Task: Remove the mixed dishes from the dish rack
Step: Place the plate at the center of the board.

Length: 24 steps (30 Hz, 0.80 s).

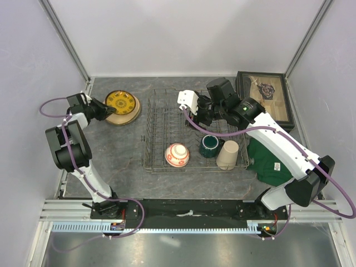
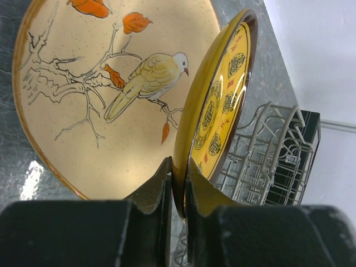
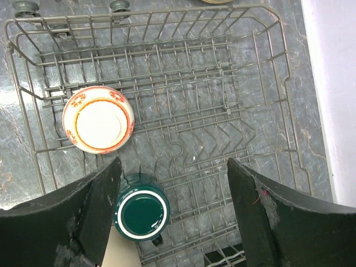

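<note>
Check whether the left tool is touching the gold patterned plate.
Touching. Left wrist view shows the left tool pinching the gold patterned plate by its rim.

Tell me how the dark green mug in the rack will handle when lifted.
The dark green mug looks glossy and glazed, so probably rigid but slippery. Likely ceramic, so breakable if dropped. It sits between dish rack wires and might snag if dragged sideways.

Left of rack [image 1: 167,119]: gold-brown plate [image 1: 121,101] tilted over cream bird plate [image 2: 100,111]; bowl [image 1: 177,154], mug [image 1: 211,146], tumbler [image 1: 227,154] in rack.
</note>
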Tool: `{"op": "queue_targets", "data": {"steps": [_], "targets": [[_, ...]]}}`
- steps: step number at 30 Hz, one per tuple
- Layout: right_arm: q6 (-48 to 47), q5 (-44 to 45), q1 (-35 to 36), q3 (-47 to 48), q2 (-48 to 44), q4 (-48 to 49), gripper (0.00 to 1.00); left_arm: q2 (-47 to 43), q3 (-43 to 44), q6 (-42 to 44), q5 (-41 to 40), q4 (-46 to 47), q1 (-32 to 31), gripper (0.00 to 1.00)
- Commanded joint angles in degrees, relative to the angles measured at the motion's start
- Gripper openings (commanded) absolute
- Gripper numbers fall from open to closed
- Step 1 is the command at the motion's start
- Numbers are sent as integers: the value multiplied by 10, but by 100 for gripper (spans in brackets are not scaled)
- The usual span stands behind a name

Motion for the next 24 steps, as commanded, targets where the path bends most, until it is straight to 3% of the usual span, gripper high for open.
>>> {"op": "queue_targets", "data": {"steps": [1, 14, 19, 24], "targets": [[-6, 9, 2, -5, -4, 13, 84, 15, 33, -13, 1, 13, 4, 1], [-8, 18, 2, -14, -3, 18, 84, 57, 68, -4, -2, -37, 4, 9], [-8, 20, 2, -19, -5, 17, 84, 60, 73, -3, -8, -45, 4, 27], [-8, 21, 2, -22, -6, 18, 85, 62, 78, 2, -13, -54, 5, 33]]}}
